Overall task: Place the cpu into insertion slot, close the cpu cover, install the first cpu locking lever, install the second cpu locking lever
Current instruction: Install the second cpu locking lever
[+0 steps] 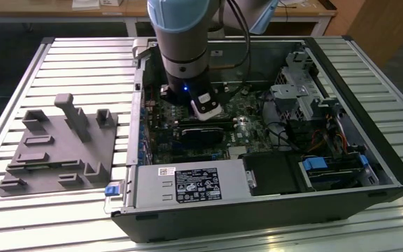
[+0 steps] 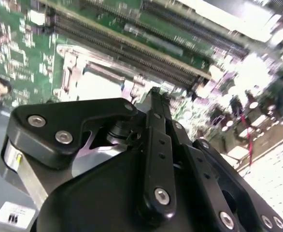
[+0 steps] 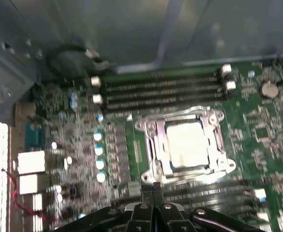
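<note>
The robot's hand (image 3: 153, 191) hangs inside an open computer case (image 1: 369, 157), its two fingers pressed together with nothing between them, tips poised just short of the near edge of the insertion slot (image 3: 186, 145). In the second wrist view the closed fingertips (image 2: 154, 96) sit over the same socket's silvery surround.

Directly ahead of the hand, in the first wrist view, the cpu (image 3: 187, 142) lies seated in the slot, its pale metal top showing through the square window of the cpu cover (image 3: 153, 145), which appears folded down flat around the chip. Judged from this, placing the chip and closing the cover look done; whether either locking lever is latched cannot be told, so those steps are probably what is left.

Beyond the socket run the long black memory slots (image 3: 161, 92) on the green motherboard (image 3: 257, 125).

In the exterior view the arm (image 1: 184, 47) reaches down into the case, which lies on a slatted metal counter (image 1: 82, 68). Well off to one side of the hand rests a grey moulded fixture (image 1: 58, 152).
</note>
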`<state>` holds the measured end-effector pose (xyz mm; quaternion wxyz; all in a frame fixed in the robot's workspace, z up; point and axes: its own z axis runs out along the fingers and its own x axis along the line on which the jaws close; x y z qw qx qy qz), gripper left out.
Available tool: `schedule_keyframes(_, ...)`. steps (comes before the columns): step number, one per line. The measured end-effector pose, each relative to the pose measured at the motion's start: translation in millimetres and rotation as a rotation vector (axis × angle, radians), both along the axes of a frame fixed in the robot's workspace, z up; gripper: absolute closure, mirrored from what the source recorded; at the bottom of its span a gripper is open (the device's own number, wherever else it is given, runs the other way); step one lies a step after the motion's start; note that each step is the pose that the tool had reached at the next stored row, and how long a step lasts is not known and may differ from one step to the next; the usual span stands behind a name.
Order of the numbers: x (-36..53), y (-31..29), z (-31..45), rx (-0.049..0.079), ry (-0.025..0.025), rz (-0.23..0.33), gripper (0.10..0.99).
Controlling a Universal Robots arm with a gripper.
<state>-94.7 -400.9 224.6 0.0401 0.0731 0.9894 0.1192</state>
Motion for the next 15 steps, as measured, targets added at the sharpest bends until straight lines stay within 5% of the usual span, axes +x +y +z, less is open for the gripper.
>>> schedule_keyframes(2,2.4,0.1,0.1,-0.022,-0.0002,-0.001,0.98)
schedule_keyframes(15,41.4,2.1,0.2,-0.034,0.0155,-0.001,0.98)
